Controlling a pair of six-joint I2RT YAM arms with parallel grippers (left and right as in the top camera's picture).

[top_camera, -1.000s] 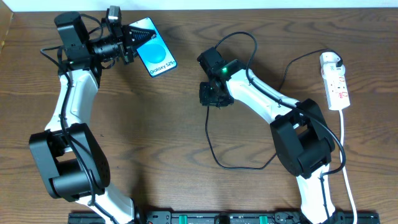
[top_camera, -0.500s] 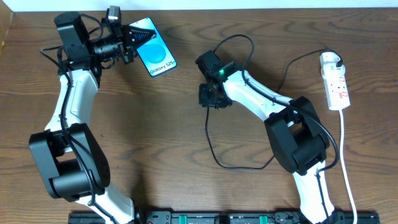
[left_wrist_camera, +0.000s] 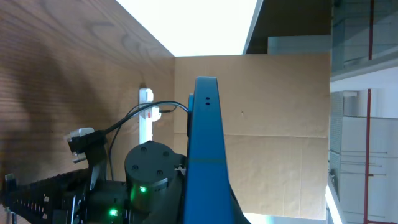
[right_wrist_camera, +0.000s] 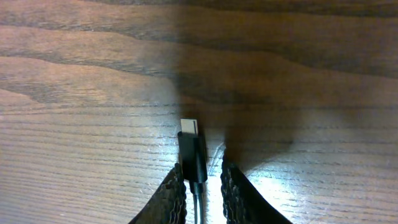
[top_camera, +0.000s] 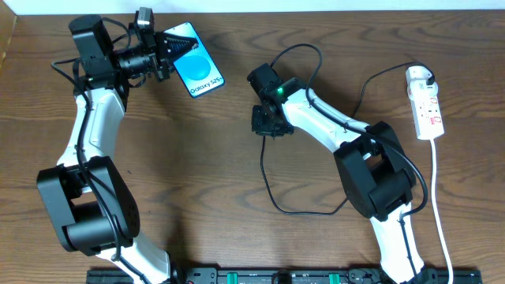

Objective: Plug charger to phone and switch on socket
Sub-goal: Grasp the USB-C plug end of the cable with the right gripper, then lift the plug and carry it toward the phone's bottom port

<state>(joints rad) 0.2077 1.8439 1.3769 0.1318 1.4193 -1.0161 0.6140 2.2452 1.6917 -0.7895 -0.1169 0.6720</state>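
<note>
Count: one phone point(top_camera: 199, 69), one charger point(right_wrist_camera: 193, 152), one socket point(top_camera: 426, 106), two arms point(top_camera: 93, 130) point(top_camera: 331, 126), one table point(top_camera: 197, 181).

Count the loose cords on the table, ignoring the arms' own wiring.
2: the black charger cable looping mid-table, and the white power-strip cord down the right edge.

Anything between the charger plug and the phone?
Nothing visible. Only bare table lies between the charger plug, framed by the right gripper's jaws, and the phone held in the left gripper.
</note>
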